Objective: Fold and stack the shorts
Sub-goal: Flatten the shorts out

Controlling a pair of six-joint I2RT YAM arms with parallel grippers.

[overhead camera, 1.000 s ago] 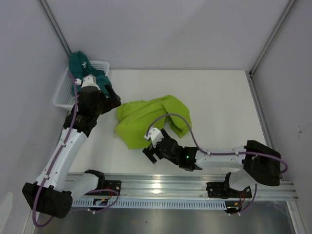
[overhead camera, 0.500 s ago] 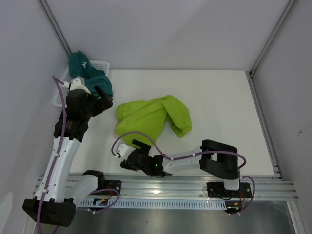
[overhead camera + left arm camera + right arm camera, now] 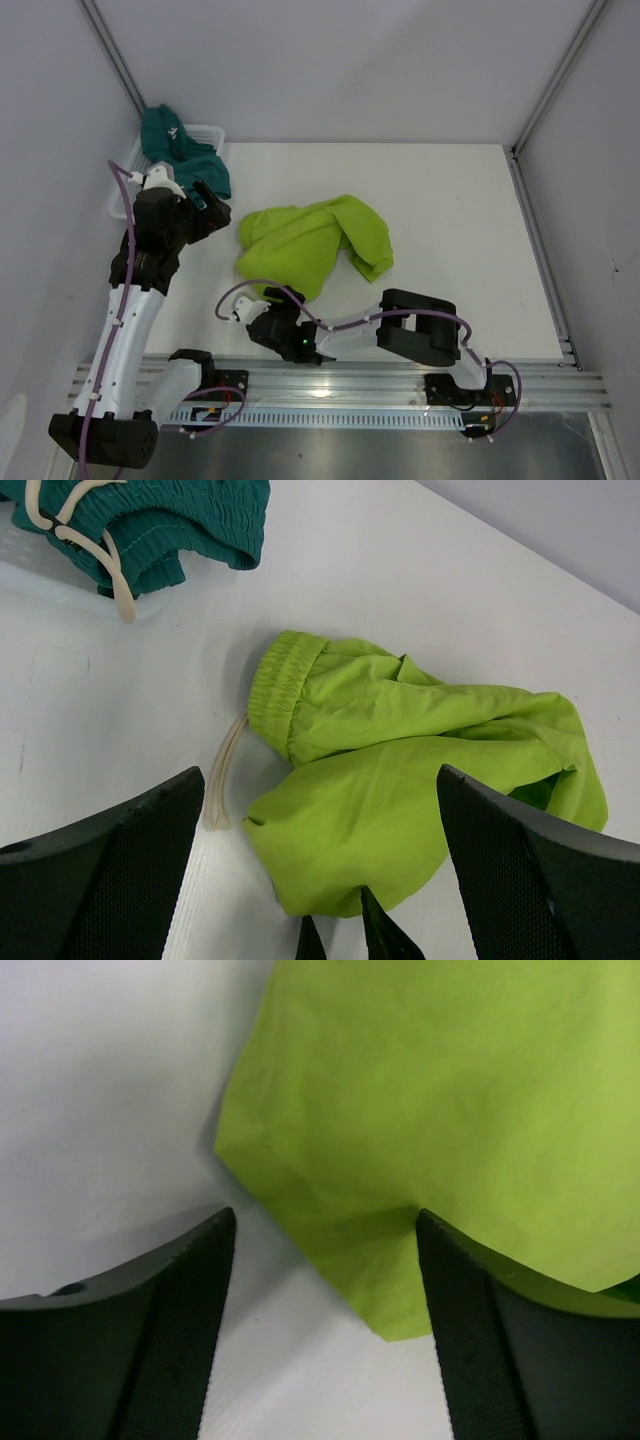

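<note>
The lime green shorts (image 3: 310, 245) lie crumpled mid-table, waistband and drawstring (image 3: 225, 770) toward the left. The dark teal shorts (image 3: 175, 150) hang over the basket at the back left. My left gripper (image 3: 212, 203) hovers open between the basket and the lime pair, holding nothing; in its wrist view the lime shorts (image 3: 400, 770) lie ahead between its fingers. My right gripper (image 3: 264, 312) sits low at the near-left corner of the lime shorts (image 3: 430, 1110). It is open, and that fabric corner lies between the fingers (image 3: 200, 1290) without being pinched.
A white mesh basket (image 3: 128, 190) stands against the left wall under the teal shorts (image 3: 170, 520). Walls close the table on the left, back and right. The metal rail (image 3: 330, 385) with both arm bases runs along the near edge.
My right arm has swung left along the near edge to the lime shorts' near-left corner, and its jaws have narrowed a little. My left arm has drawn back toward the basket.
</note>
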